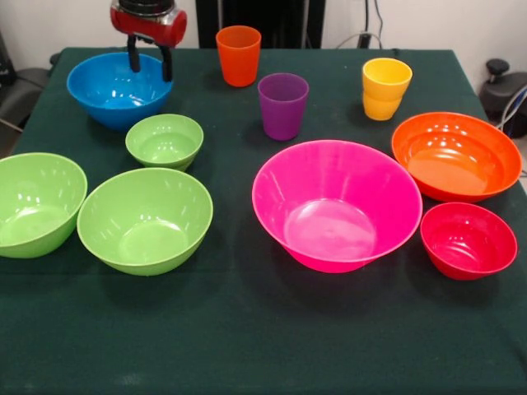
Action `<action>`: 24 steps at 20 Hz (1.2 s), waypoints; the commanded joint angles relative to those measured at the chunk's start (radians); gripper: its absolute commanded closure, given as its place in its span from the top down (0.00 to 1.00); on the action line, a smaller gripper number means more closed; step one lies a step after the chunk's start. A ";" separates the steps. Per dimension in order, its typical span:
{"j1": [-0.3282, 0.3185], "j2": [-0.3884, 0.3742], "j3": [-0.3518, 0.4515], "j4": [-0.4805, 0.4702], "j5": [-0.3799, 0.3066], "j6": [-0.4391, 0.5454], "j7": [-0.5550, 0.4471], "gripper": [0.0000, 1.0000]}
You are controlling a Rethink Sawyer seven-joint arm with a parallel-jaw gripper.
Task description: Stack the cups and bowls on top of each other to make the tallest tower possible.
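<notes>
My gripper (149,64) hangs open over the far rim of the blue bowl (111,92) at the back left, its two black fingers (132,58) apart and holding nothing. Three lime green bowls stand near it: a small one (165,141), a larger one (145,220) and one at the left edge (33,203). The large pink bowl (336,206) is in the middle, with the orange bowl (455,156) and the small red bowl (468,240) to its right. The orange cup (239,55), purple cup (282,105) and yellow cup (385,88) stand upright at the back. No tower stands.
Everything sits on a dark green tablecloth (247,346). The bowls all rest open side up, close together but apart. Black equipment (504,86) stands past the table's right edge.
</notes>
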 commanded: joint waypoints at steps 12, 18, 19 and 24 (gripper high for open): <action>0.001 0.120 0.069 -0.078 -0.034 -0.028 -0.084 1.00; -0.029 0.021 0.110 -0.022 0.005 0.025 -0.126 1.00; -0.034 0.017 0.118 -0.020 0.006 0.026 -0.130 1.00; -0.067 -0.001 0.175 -0.011 0.032 0.058 -0.166 1.00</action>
